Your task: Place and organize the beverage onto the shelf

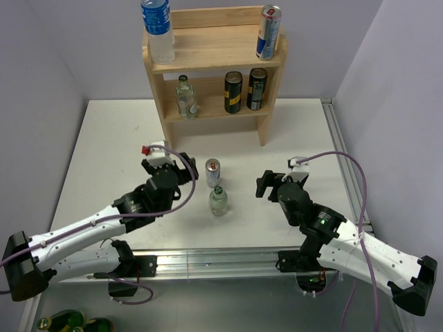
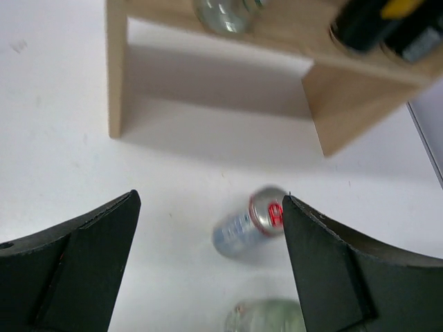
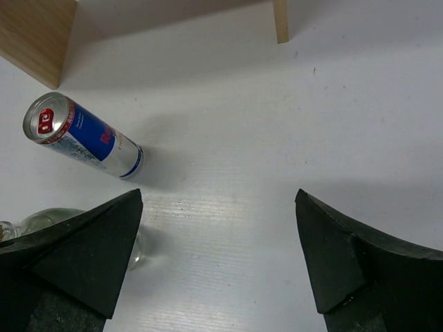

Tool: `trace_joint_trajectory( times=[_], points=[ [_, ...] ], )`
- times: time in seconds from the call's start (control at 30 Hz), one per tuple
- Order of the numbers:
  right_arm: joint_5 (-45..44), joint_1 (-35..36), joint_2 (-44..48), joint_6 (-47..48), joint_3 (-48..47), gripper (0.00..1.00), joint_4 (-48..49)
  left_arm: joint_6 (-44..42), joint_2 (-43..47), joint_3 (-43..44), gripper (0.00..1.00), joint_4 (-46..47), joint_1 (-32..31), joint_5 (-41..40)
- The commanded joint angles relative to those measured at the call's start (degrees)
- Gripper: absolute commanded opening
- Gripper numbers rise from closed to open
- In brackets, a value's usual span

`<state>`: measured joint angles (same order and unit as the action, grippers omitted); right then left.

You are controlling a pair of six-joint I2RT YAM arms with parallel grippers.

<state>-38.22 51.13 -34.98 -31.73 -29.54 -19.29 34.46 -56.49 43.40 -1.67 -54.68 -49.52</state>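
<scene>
— Wooden shelf [image 1: 214, 62] is standing at the top centre of the overhead view. It is carrying a plastic water bottle [image 1: 158, 31] and a blue-and-silver can [image 1: 268, 32] on its upper tier, with a glass bottle [image 1: 185, 97] and a pair of black cans [image 1: 233, 92] below.

— What is sitting on the table [image 1: 104, 138]?

— A slim can [image 1: 212, 173] and a small clear bottle [image 1: 219, 200], mid-frame between the arms.

— Are the wrist cameras adding anything?

— The right one is showing that can's blue side and red-marked top sharply at upper left. The left one is blurring both. The left gripper [image 2: 211, 270] and right gripper [image 3: 218, 270] are gaping wide, gripping nothing.
</scene>
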Motion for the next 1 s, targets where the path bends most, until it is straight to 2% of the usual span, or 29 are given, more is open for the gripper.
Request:
trace_joint_trajectory(
  times=[0.0,0.13,0.3,0.43,0.77,0.97],
  points=[
    [-2.3,0.2,0.3,-0.9,0.0,0.98,0.6,5.4,2.5,-4.2,0.91,-3.6,-4.6,0.3],
    [-2.7,0.1,0.3,-1.1,0.0,0.98,0.4,8.0,2.4,-9.2,0.91,-1.6,-12.2,-0.5],
    [-3.0,0.2,-0.4,-1.1,-0.2,0.98,0.2,8.9,-3.4,-13.2,0.91,5.3,-18.6,-2.6],
    [-3.1,0.1,-0.7,-1.1,-0.3,0.98,0.3,8.6,-9.6,-12.7,0.91,9.6,-23.3,-4.8],
    [-3.0,0.1,-1.1,-1.1,-0.2,0.98,0.4,10.1,-15.8,-11.1,0.91,11.5,-27.6,-6.4],
    [-2.9,0.2,-1.3,-1.2,-0.1,0.98,0.6,5.7,-22.9,-10.4,0.91,20.6,-27.9,-4.8]
  ],
)
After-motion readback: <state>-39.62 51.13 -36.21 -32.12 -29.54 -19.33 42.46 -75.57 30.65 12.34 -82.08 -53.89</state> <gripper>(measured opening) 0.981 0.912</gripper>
